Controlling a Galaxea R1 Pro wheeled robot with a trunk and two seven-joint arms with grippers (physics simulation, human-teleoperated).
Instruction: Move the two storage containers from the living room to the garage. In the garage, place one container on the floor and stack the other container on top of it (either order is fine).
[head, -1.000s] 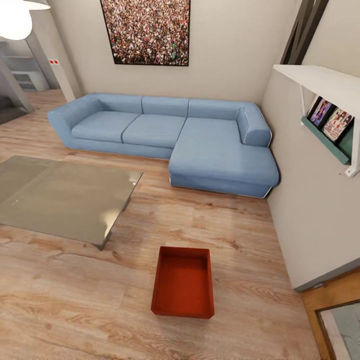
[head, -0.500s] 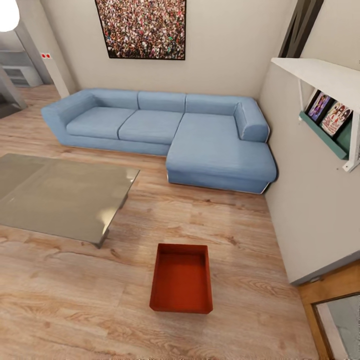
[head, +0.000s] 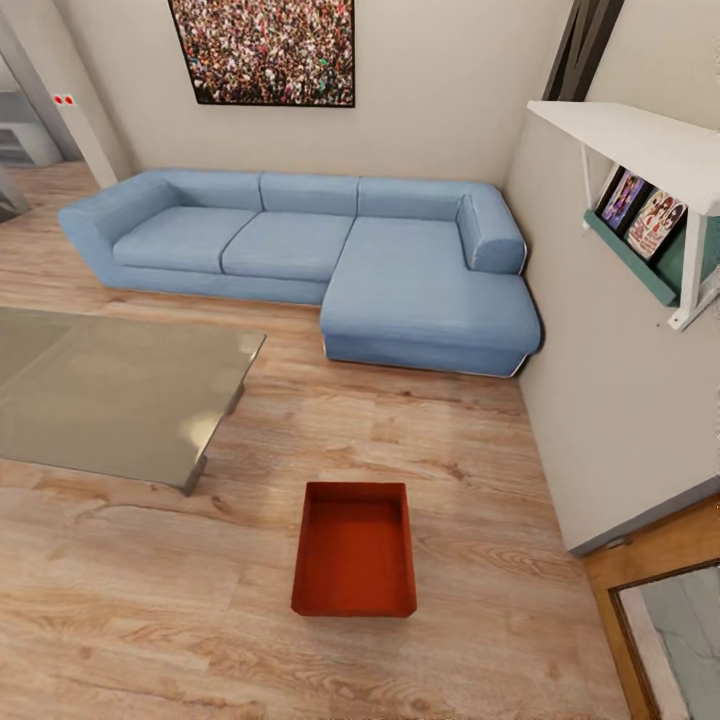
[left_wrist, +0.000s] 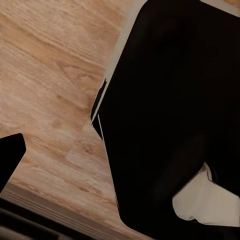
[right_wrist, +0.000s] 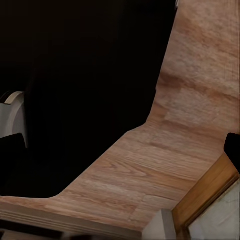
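Red-orange and open-topped, one storage container (head: 354, 549) sits on the light wood-plank floor (head: 130, 590) of the living room, its inside bare. Taking the blue corner sofa (head: 310, 260) as the landmark: the container lies well in front of the sofa's chaise end, apart from it, with open planks between. A glass-topped coffee table (head: 110, 390) stands in front of the sofa's long seat, to the container's left and not touching it. Above the sofa hangs a crowd picture (head: 265, 50) on the beige wall. To the sofa's right a white wall shelf (head: 640, 150) carries a teal rack with picture covers (head: 640, 215).

The head view gives the room and the container; neither wrist view shows them. The left wrist view shows plank floor (left_wrist: 50, 75) and a large black body of the robot (left_wrist: 170, 115) with a pale part at its edge. The right wrist view shows the same dark bulk (right_wrist: 80, 85) over planks, plus a wooden frame edge (right_wrist: 205, 195) in one corner. Whether either pincer is released or clenched cannot be told: dark slivers at the wrist views' edges are too little to judge.
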